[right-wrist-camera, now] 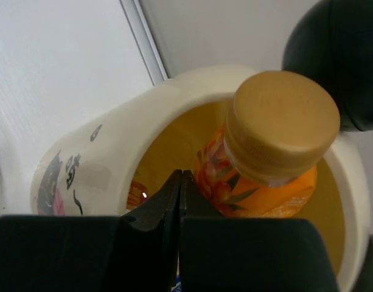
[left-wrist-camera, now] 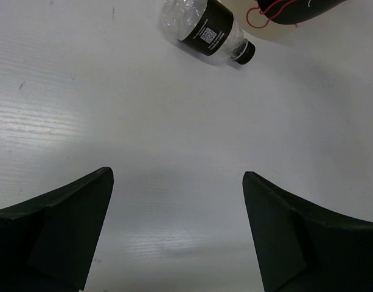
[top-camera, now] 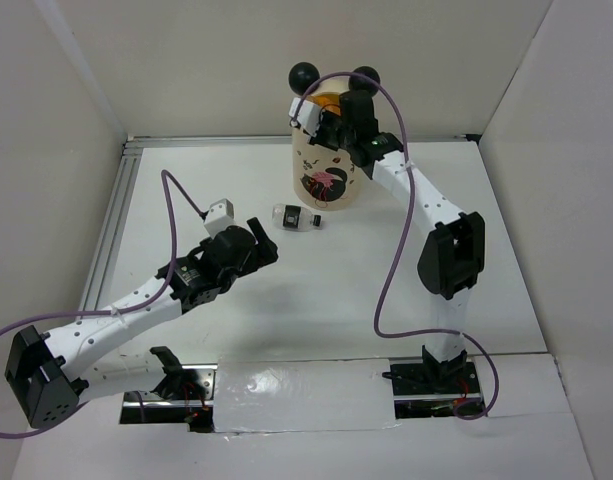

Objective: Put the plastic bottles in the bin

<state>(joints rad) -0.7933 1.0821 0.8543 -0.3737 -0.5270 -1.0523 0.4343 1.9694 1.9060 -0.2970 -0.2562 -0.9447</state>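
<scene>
The cream bin (top-camera: 326,178) with two black ball ears stands at the back of the table. An orange-filled bottle (right-wrist-camera: 259,170) with a tan cap sits upright inside it, against the yellowish wall. My right gripper (right-wrist-camera: 183,174) hovers over the bin's rim (right-wrist-camera: 113,143), shut with nothing between its fingers, just left of that bottle. A clear bottle with a black label (top-camera: 297,218) lies on its side on the table left of the bin's foot. My left gripper (left-wrist-camera: 177,176) is open and well above the table, short of that bottle (left-wrist-camera: 205,30).
An aluminium rail (top-camera: 111,230) runs along the left side of the table, and white walls close it in on three sides. Purple cables loop from both arms. The bin's base (left-wrist-camera: 277,27) is right beside the lying bottle's cap.
</scene>
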